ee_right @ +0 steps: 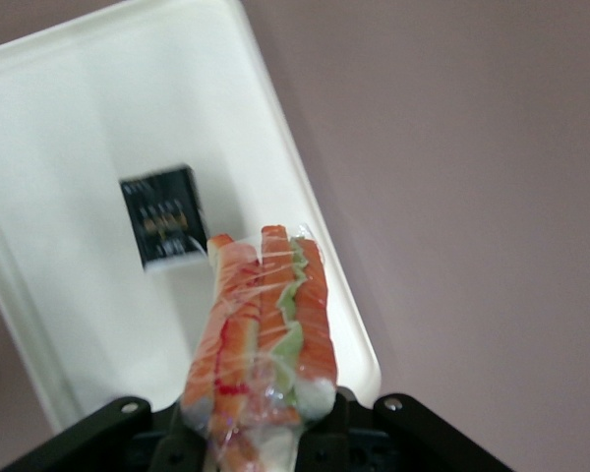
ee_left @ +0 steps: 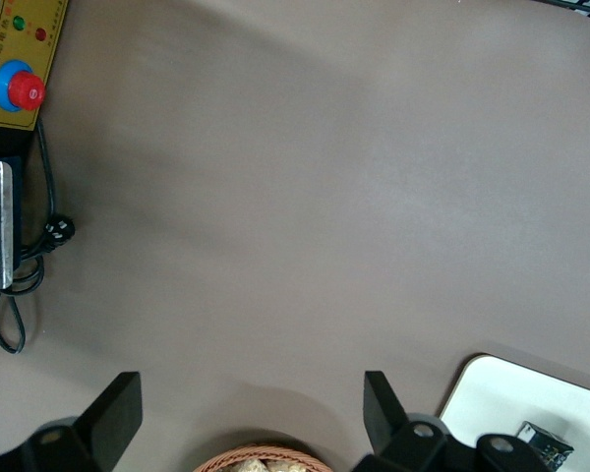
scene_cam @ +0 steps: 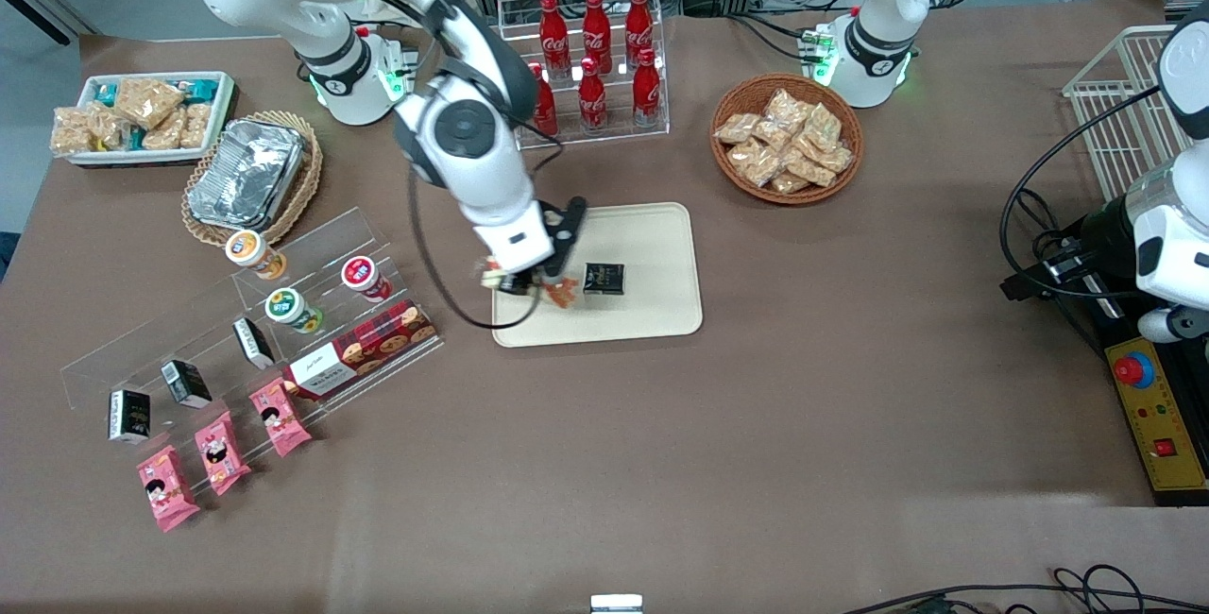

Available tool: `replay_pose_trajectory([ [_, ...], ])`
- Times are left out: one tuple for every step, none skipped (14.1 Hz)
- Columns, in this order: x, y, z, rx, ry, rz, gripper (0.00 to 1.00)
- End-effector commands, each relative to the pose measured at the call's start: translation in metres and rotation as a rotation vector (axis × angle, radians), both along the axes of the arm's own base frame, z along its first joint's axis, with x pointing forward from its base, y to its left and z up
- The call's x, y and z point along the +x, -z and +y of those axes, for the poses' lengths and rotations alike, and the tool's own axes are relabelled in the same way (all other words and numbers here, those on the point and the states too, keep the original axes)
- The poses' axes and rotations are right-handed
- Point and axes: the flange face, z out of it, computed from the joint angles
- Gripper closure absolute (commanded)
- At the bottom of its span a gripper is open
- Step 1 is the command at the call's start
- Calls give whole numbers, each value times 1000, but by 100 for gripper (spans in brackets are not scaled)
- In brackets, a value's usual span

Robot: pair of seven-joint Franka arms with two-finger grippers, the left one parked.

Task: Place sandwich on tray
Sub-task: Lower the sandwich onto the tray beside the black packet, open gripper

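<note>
The sandwich (ee_right: 261, 324) is a clear-wrapped wedge showing orange, pink and green filling layers, and my right gripper (ee_right: 256, 433) is shut on it. In the front view the gripper (scene_cam: 522, 281) hangs just above the cream tray (scene_cam: 652, 312), at the tray's end toward the working arm, with the sandwich (scene_cam: 561, 291) sticking out of it over the tray surface. The tray (ee_right: 69, 147) lies under the sandwich. A small black packet (scene_cam: 604, 278) lies flat on the tray beside the sandwich, toward the parked arm.
A rack of red cola bottles (scene_cam: 595, 57) and a wicker basket of cracker bags (scene_cam: 786, 138) stand farther from the camera than the tray. A clear stepped shelf with cups, a biscuit box (scene_cam: 364, 348) and pink packets (scene_cam: 222, 453) sits toward the working arm's end.
</note>
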Motion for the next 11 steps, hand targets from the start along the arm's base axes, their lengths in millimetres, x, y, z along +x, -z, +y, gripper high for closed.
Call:
replay_pose_trajectory([
  [8, 44, 26, 44, -154, -82, 95],
  [11, 58, 27, 55, -210, -113, 95],
  [13, 71, 28, 63, -263, -142, 95],
  [14, 81, 29, 67, -314, -165, 95],
  [15, 94, 30, 71, -346, -183, 95],
  [14, 102, 32, 76, -359, -197, 95],
  [13, 108, 32, 80, -365, -204, 95],
  [10, 112, 34, 79, -373, -203, 95],
  [10, 115, 34, 76, -372, -199, 95],
  [9, 115, 35, 80, -360, -197, 84],
  [12, 112, 35, 85, -356, -202, 3],
])
